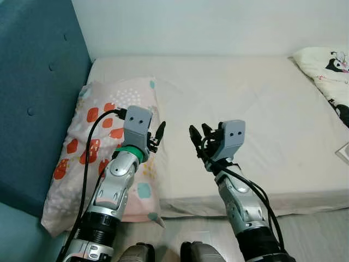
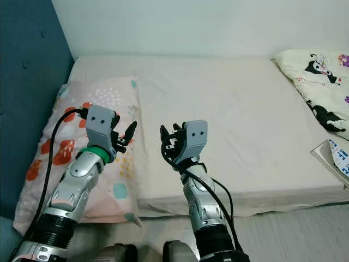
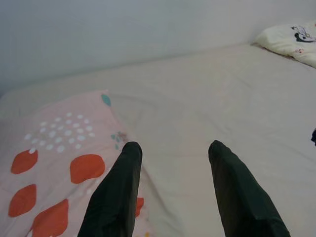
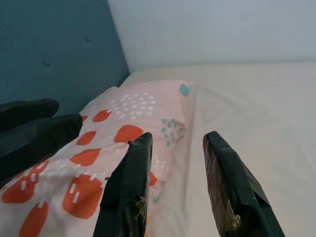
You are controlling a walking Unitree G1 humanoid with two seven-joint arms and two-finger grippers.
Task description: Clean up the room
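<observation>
Pillow [image 1: 103, 164] with red and teal prints lies on the bed's [image 1: 245, 109] left edge, against the blue headboard [image 1: 32, 98]. Left gripper [image 1: 157, 136] hovers above its inner edge, fingers spread, empty. Right gripper [image 1: 199, 139] hangs nearby over bare sheet, fingers apart, holding nothing.

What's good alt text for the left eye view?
Two silver robot arms reach over a cream-sheeted bed, the left pincer open above a pink pillow with orange and teal shapes, the right pincer open over bare sheet. A teal padded headboard stands at left; a cartoon-print cream pillow lies far right.
</observation>
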